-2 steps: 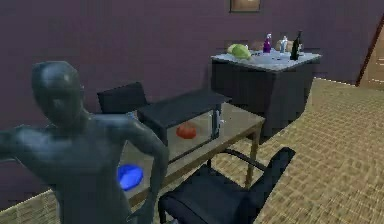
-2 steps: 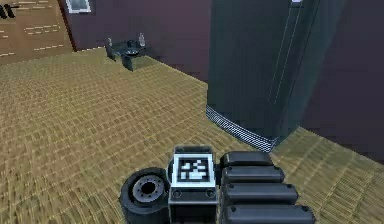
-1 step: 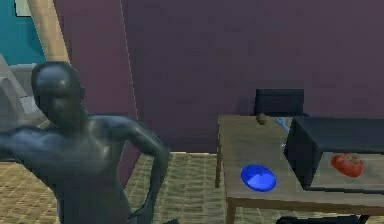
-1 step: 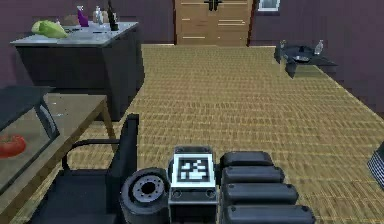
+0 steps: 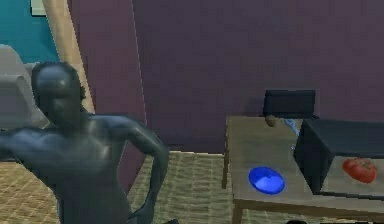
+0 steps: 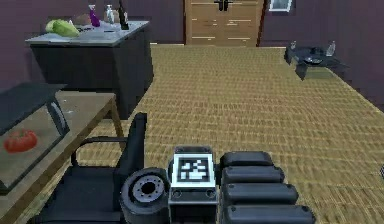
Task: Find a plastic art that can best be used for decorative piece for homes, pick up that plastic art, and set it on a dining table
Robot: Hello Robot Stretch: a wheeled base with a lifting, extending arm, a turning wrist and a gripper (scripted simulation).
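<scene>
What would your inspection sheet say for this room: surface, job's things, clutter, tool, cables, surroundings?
surface: wooden table, partly loaded.
job's things: dark statue of a figure, left of the table.
clutter: blue disc and black box with a red thing on the table; bottles on a counter.
tool: dark body by the white marker; cannot tell whether it holds anything.
cables: nothing seen.
surroundings: carpet, purple wall, wooden door, black chair.

Purple wall, tan woven carpet; wooden double door, dark counter, black chair
</scene>
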